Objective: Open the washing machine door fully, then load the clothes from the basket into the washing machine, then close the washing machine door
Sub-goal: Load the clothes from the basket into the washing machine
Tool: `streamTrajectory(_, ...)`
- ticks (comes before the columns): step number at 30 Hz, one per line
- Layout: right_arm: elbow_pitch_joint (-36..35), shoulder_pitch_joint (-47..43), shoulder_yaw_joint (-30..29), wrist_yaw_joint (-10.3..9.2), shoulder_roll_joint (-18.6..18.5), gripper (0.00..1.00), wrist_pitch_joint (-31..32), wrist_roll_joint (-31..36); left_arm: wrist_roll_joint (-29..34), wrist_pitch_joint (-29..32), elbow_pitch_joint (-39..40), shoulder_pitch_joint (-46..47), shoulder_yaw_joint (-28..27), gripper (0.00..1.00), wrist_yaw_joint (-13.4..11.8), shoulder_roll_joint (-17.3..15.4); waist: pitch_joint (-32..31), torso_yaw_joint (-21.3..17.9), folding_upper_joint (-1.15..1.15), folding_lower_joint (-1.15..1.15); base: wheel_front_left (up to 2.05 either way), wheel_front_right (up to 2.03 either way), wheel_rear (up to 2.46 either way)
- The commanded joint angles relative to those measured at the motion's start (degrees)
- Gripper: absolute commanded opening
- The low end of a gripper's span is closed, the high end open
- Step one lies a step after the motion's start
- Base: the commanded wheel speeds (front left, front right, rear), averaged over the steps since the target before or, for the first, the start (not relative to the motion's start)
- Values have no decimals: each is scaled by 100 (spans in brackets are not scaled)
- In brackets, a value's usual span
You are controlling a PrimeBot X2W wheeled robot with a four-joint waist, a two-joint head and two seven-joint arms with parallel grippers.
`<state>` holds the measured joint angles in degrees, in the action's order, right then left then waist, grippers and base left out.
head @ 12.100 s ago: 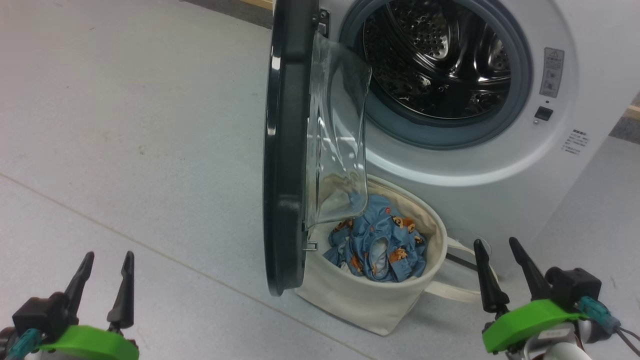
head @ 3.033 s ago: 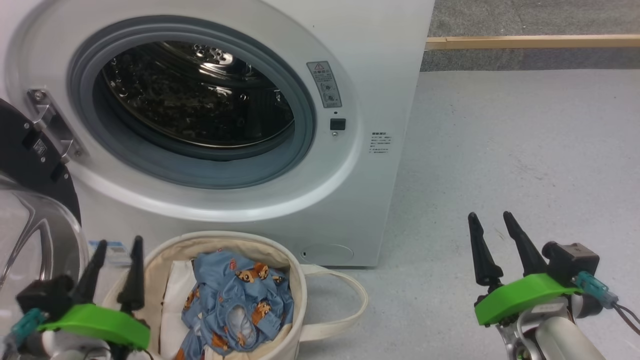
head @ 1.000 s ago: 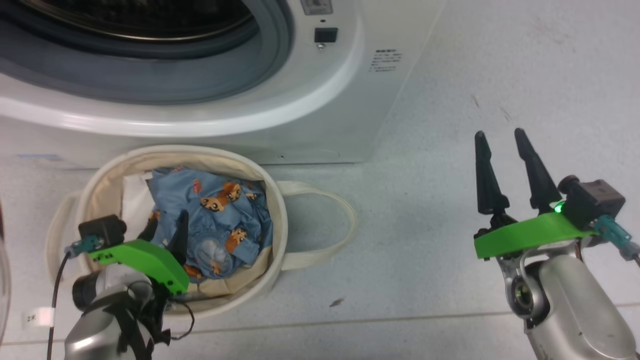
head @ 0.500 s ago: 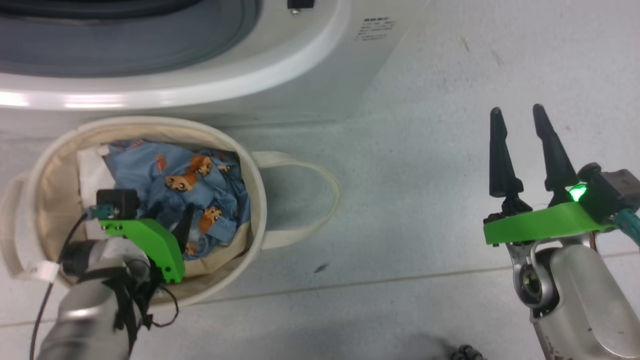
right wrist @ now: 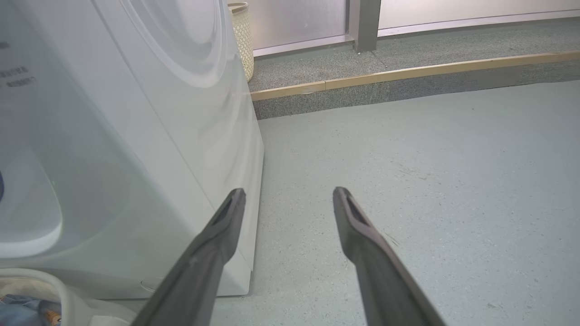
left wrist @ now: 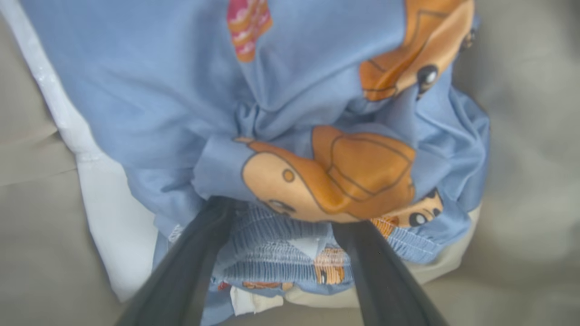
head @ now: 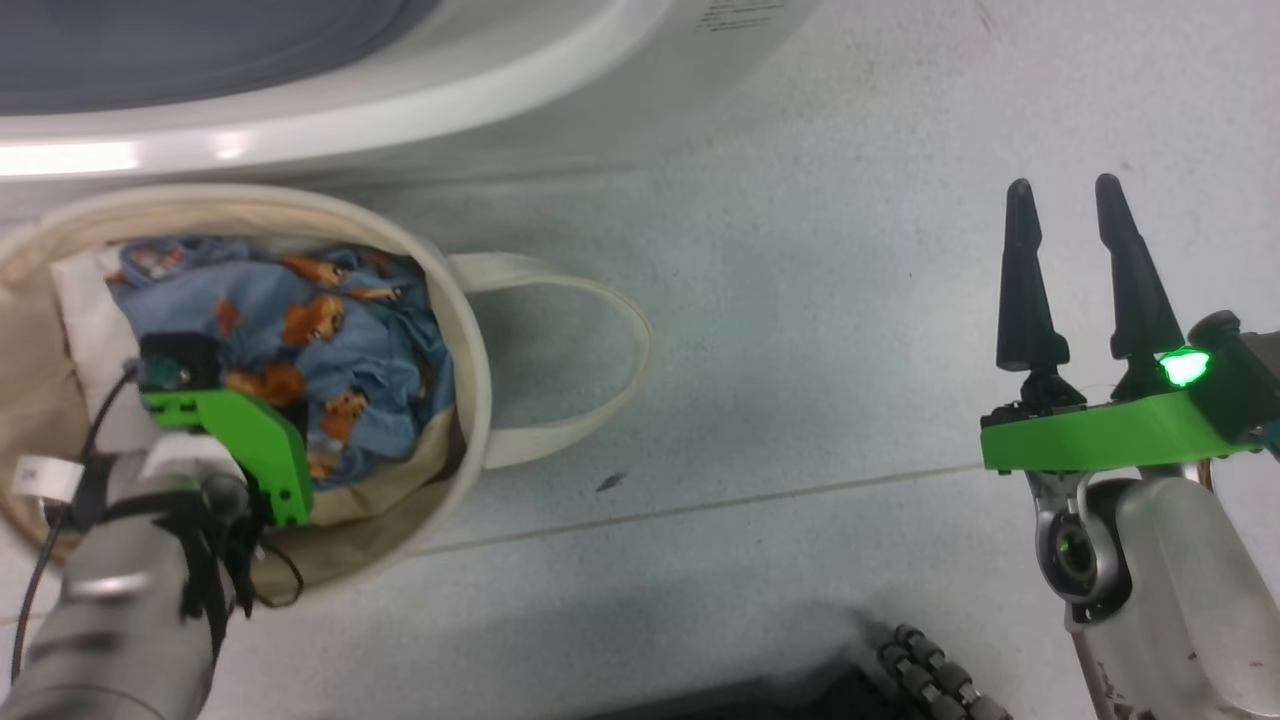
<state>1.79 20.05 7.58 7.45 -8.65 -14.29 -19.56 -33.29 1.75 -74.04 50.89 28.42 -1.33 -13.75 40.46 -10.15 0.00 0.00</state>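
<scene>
The cream basket (head: 470,340) stands on the floor just below the white washing machine (head: 400,90), holding the blue clothes (head: 330,330) with orange animal prints. My left gripper (head: 285,415) reaches down into the basket. In the left wrist view its open gripper (left wrist: 278,213) is pushed into the clothes (left wrist: 181,90), a fold of fabric lies between the fingers, and their tips are hidden under it. My right gripper (head: 1062,185) hangs open and empty over bare floor to the right. The door is out of view.
A white lump (head: 85,300) lies in the basket beside the clothes. A strap handle (head: 600,300) loops out to the right. In the right wrist view the washer's side (right wrist: 136,136) is close on the left; a wicker bin (right wrist: 242,36) and a wood-edged step (right wrist: 408,72) lie beyond.
The head camera has tilted further down. My left gripper has sunk deeper into the basket, its fingers now buried in the clothes. The right gripper stays open.
</scene>
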Motion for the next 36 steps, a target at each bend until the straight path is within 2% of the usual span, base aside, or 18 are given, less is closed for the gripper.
streamTrajectory(1, -199, -57, 50, 3, 34, 100, -63, 70, 17, -108, 18, 82, -162, 100, -65, -256, 114, -41, 0, 0, 0, 0, 0)
streamTrajectory(7, -286, -85, 7, 3, 44, 100, -64, 84, -143, -286, 14, 258, -291, 100, -77, -221, 270, -56, 0, 0, 0, 0, 0)
streamTrajectory(8, -293, -87, 1, 3, 43, 100, -64, 87, -176, -289, 13, 257, -312, 9, -60, -210, 276, -54, 0, 0, 0, 0, 0)
streamTrajectory(9, -295, -90, -5, 3, 44, 100, -64, 91, -204, -255, 12, 242, -324, 0, -36, -199, 273, -50, 0, 0, 0, 0, 0)
streamTrajectory(16, -190, -79, 17, 3, 38, 100, -66, 70, -351, -345, 10, 106, -385, 0, 66, -79, 28, 77, 0, 0, 0, 0, 0)
streamTrajectory(22, 16, -83, 119, 3, -12, 100, -67, -6, -453, -615, 10, -4, -418, 0, 256, 106, -344, 267, 0, 0, 0, 0, 0)
streamTrajectory(30, 374, 39, 336, 3, -171, 100, -70, -175, -654, -1248, 9, -460, -506, 0, 656, 236, -1312, 390, 0, 0, 0, 0, 0)
streamTrajectory(36, 589, -98, 442, 3, -280, 100, -70, -393, -822, -1620, 204, -800, -644, 0, 810, 278, -2002, 528, 0, 0, 0, 0, 0)
